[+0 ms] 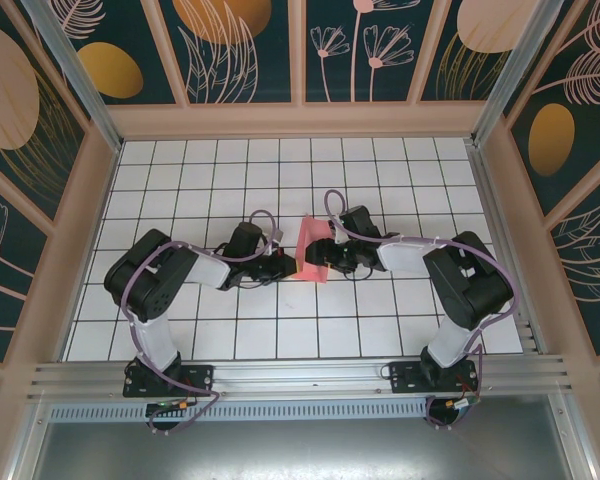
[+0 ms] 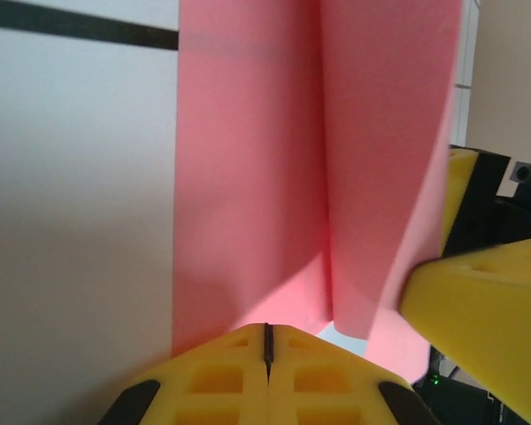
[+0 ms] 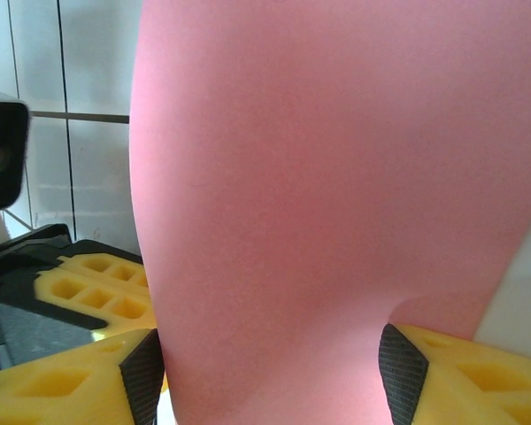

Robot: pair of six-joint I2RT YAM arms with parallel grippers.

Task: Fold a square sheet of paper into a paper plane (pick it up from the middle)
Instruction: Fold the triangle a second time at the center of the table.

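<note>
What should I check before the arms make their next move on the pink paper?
1. Jaws of the left gripper shut: ok, the tips meet with no gap.
2. Its hold on the square sheet of paper: no, the sheet runs flat under the closed tips.
3. Jaws of the right gripper open: ok, its fingers stand on either side of the sheet.
4. Right pads touching the paper: cannot tell.
5. A fold in the sheet: ok, a fold line runs up it in the left wrist view.
6. The two grippers clear of each other: cannot tell, they are very close.
</note>
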